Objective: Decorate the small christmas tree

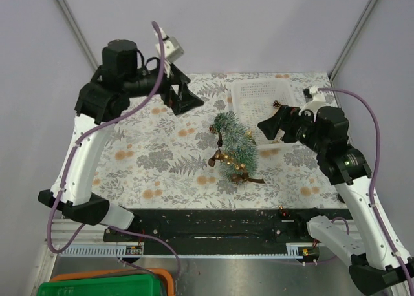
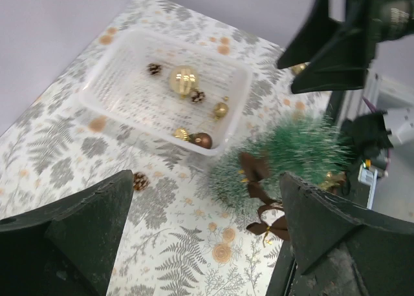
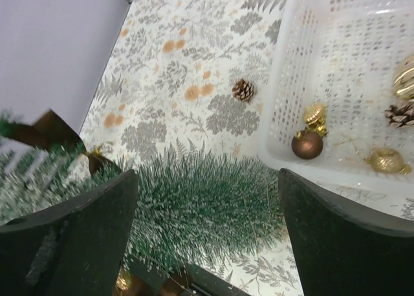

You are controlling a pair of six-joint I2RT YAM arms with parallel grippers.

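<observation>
The small christmas tree lies on its side in the middle of the tablecloth, with a brown ribbon garland and gold beads on it. It also shows in the left wrist view and in the right wrist view. My left gripper is open and empty, raised over the far left of the table. My right gripper is open and empty, just right of the tree's top and near the white basket. The basket holds gold and brown baubles and small pine cones.
A loose pine cone lies on the cloth beside the basket, also in the right wrist view. A black rail runs along the table's near edge. A green and orange bin sits below the table at the front left.
</observation>
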